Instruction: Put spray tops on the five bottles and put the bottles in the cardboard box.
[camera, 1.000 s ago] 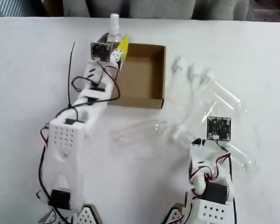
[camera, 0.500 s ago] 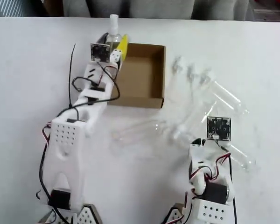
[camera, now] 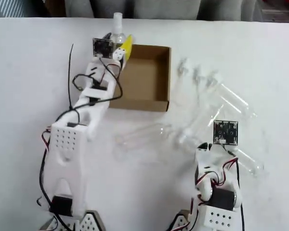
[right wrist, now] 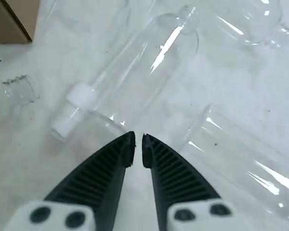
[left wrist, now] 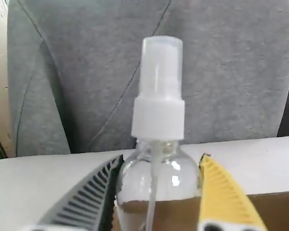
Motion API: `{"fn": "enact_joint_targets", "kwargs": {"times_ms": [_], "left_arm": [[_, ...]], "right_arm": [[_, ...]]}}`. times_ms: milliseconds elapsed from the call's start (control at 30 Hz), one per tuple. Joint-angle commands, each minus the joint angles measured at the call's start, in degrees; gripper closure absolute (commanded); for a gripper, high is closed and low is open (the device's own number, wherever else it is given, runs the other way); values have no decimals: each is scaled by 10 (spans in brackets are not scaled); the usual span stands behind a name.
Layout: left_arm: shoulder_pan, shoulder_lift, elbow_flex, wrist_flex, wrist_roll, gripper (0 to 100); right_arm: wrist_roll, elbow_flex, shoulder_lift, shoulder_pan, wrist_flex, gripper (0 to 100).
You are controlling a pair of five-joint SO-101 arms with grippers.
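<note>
Spray bottle point(left wrist: 159, 180) in my left pincer point(left wrist: 160, 166), upright, with its white spray top point(left wrist: 158, 108) already on. The ribbed black finger presses one side of the shoulder and the yellow finger the other, so I have it pinched on the glass and the top is clear of the grip. From the high view it sits at the far left corner of the cardboard box point(camera: 140, 104), just inside the rim rather than over the open middle. I can't tell whether its base rests on the box floor or hangs a little above it. I judge this to be the carry-in step: the bottle is held vertical so it can go down into the box standing, and it is already past the cardboard wall.

My right pincer point(right wrist: 135, 144) is all but closed, a thin slit between the tips, nothing in it. It hangs low over the table among the loose bottles point(camera: 226, 98), which lie on their sides to the right of the box. Just beyond its tips lies a capped bottle point(right wrist: 144, 62), white top nearest me. The bare neck point(right wrist: 20, 89) of another lies near it, with no top that I can see. So one bottle is on its way, and no bottle stands free in the box yet.
</note>
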Motion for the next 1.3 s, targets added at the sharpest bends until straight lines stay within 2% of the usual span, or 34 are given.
{"fn": "enact_joint_targets", "kwargs": {"times_ms": [0, 167, 367, 867, 1267], "left_arm": [[-9, -43, 25, 15, -5, 785], [-10, -64, 50, 13, -5, 781], [-6, -71, 69, 15, -5, 675], [-10, -102, 72, 16, 20, 676], [-4, -300, 277, 16, 18, 676]], "right_arm": [[7, 12, -7, -3, -10, 984], [7, 12, -7, -3, -10, 984], [7, 12, -7, -3, -10, 984], [8, 12, -7, -3, -10, 984], [8, 12, -7, -3, -12, 984]]}}
